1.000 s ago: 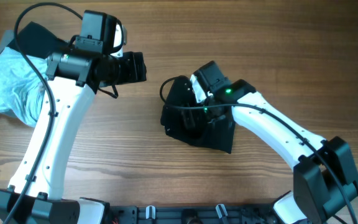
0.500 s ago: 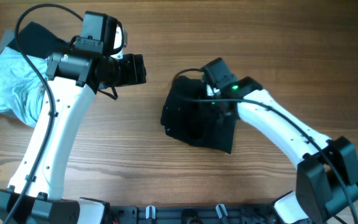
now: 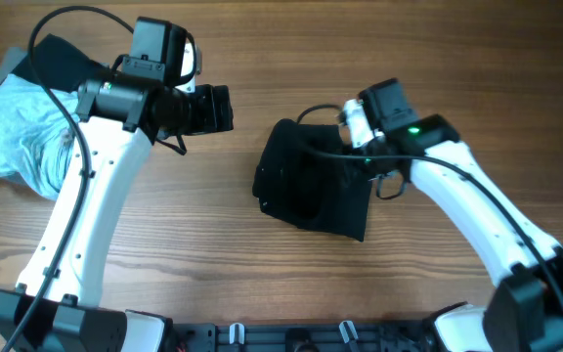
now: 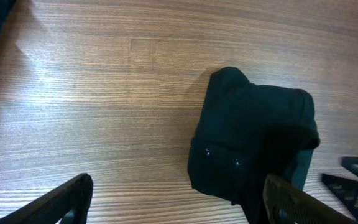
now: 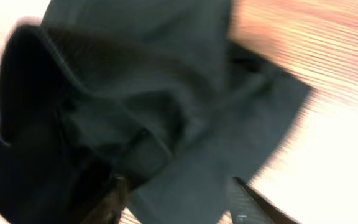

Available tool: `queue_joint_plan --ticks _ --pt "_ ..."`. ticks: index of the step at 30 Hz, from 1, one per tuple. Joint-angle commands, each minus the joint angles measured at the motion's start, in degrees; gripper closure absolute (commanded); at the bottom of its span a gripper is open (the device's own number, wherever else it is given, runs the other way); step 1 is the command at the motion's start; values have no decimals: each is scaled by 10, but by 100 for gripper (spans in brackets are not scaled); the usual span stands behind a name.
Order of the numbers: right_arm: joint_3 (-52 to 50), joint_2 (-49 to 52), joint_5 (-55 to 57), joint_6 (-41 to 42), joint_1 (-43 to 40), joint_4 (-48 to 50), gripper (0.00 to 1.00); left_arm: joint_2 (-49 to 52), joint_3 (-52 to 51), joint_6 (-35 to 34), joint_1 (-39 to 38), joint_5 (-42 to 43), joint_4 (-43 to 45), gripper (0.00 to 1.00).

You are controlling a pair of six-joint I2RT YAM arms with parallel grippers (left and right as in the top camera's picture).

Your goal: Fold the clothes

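Note:
A black garment (image 3: 306, 186) lies bunched and partly folded on the wooden table's middle. It also shows in the left wrist view (image 4: 253, 137) and fills the right wrist view (image 5: 154, 93). My right gripper (image 3: 353, 154) hovers over the garment's upper right edge. Its fingers (image 5: 179, 199) are open with nothing between them. My left gripper (image 3: 219, 108) is open and empty, above bare table to the upper left of the garment; its fingers (image 4: 179, 205) are spread wide.
A pile of clothes sits at the far left edge: a light blue garment (image 3: 13, 132) with a dark piece (image 3: 57, 59) behind it. Bare wood (image 3: 203, 225) lies between the pile and the black garment.
My right gripper has moved right and back, from the garment's left part to its upper right edge. The garment's top left now lies flatter. The left arm has not moved.

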Motion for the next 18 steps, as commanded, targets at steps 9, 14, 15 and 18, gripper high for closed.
queue_joint_plan --ticks 9,14,15,18 --pt "-1 97 29 22 33 11 96 11 -4 9 1 -2 0 10" --pt "0 41 103 70 7 -46 96 12 -4 9 1 -2 -1 11" --pt "0 31 106 75 -1 -54 96 12 -4 9 1 -2 -1 11" --pt "0 8 106 78 -23 -78 96 12 -5 9 1 -2 0 11"
